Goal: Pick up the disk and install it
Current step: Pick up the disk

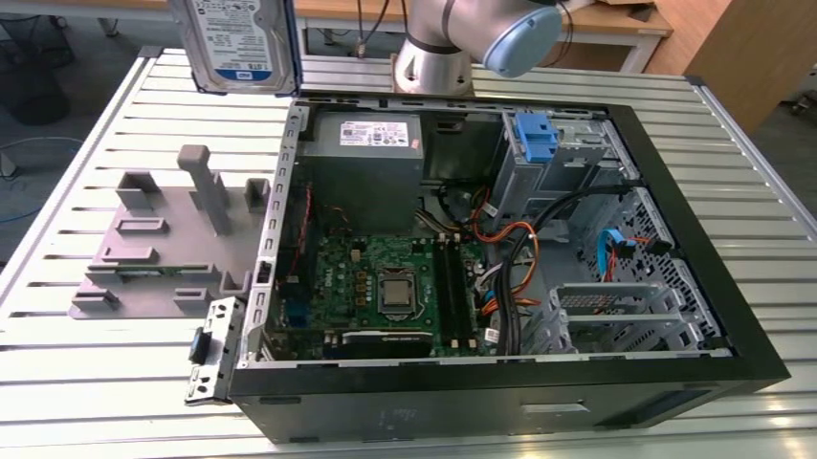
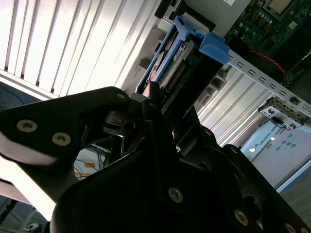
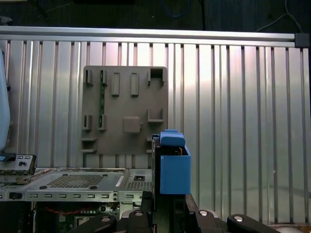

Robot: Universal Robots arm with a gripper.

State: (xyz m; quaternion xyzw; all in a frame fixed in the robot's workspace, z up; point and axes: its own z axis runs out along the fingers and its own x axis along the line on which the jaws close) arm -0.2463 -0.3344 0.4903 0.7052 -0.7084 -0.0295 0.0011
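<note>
In the exterior view the disk [image 1: 237, 43] hangs upright above the slatted table [image 1: 77, 382], by the open computer case's [image 1: 511, 378] far corner. In the second wrist view the gripper [image 2: 163, 99] is clamped on the disk [image 2: 170, 68]. In the first wrist view the disk [image 3: 174, 170] stands edge-on, with a grey fixture plate [image 3: 124, 97] on the table behind.

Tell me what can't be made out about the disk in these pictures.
The disk: its upper part is cut off by the exterior view's top edge.
Its gripped end, in the second wrist view: hidden behind the gripper.
Its metal body, in the first wrist view: mostly covered by its blue carrier.
</note>
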